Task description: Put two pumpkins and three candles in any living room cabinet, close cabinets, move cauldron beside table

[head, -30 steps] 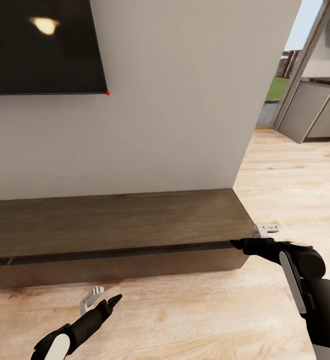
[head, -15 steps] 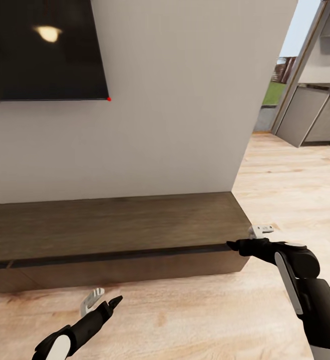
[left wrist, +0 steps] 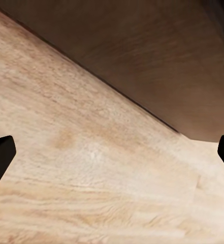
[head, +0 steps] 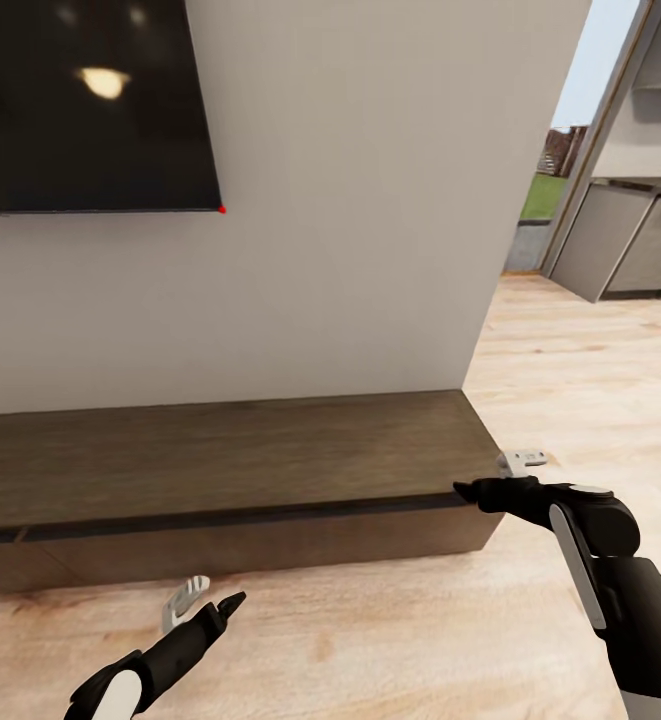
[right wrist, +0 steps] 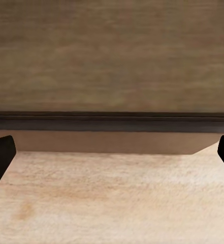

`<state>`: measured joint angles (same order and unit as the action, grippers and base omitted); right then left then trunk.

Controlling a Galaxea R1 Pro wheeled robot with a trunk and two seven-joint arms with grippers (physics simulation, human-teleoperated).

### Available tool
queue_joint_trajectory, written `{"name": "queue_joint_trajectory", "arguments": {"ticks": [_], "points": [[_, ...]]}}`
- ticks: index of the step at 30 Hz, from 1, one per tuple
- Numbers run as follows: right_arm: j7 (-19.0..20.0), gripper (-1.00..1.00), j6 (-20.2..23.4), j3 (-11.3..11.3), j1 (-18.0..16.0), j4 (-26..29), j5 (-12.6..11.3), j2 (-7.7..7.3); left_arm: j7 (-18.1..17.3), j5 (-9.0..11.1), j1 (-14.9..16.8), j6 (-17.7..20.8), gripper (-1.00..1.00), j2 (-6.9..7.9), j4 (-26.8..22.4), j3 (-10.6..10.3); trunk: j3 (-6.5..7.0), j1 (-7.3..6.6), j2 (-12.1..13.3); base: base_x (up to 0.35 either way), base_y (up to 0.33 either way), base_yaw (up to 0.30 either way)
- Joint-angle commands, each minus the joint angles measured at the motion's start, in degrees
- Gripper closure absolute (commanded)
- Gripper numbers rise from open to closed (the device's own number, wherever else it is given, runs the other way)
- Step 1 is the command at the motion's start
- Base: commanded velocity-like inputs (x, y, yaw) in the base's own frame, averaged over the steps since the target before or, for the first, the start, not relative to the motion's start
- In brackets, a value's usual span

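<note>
The long low dark-brown cabinet (head: 230,460) runs along the white wall, its drawer fronts flush and shut. My right gripper (head: 495,475) hangs open just off the cabinet's right end, level with its top edge, fingers pointing left. The right wrist view looks square at the cabinet (right wrist: 112,56) front, with nothing between the fingers (right wrist: 0,157). My left gripper (head: 210,597) is open and empty low over the floor in front of the cabinet; in the left wrist view the cabinet (left wrist: 157,56) front slants past. Pumpkins, candles, cauldron and table are out of view.
A black wall-mounted TV (head: 90,100) hangs above the cabinet at the left. Pale wood floor (head: 370,630) spreads in front and to the right. Past the wall's right edge an opening leads to grey kitchen units (head: 620,250).
The whole picture has slid downward a little, so the camera has moved. Both grippers stay open and hold almost the same places; the right one edged slightly left.
</note>
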<state>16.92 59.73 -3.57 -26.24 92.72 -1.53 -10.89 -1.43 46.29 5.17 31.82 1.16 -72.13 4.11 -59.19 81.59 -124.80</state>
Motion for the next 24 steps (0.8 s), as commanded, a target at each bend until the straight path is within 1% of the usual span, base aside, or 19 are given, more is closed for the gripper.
{"name": "queue_joint_trajectory", "arguments": {"ticks": [1,24], "points": [[0.0,-1.0,0.3,0.0,0.0,0.0,-0.1,-0.04,-0.1,0.1,0.0,0.3,-1.0,-0.02,0.0,0.1,0.05,-0.01,0.0,0.0,0.0,0.0],[0.0,-1.0,0.3,0.0,0.0,0.1,-0.1,-0.16,-0.1,0.0,0.0,0.3,-1.0,-0.02,0.0,-0.1,2.22,-0.01,0.0,0.0,0.0,0.0]]}}
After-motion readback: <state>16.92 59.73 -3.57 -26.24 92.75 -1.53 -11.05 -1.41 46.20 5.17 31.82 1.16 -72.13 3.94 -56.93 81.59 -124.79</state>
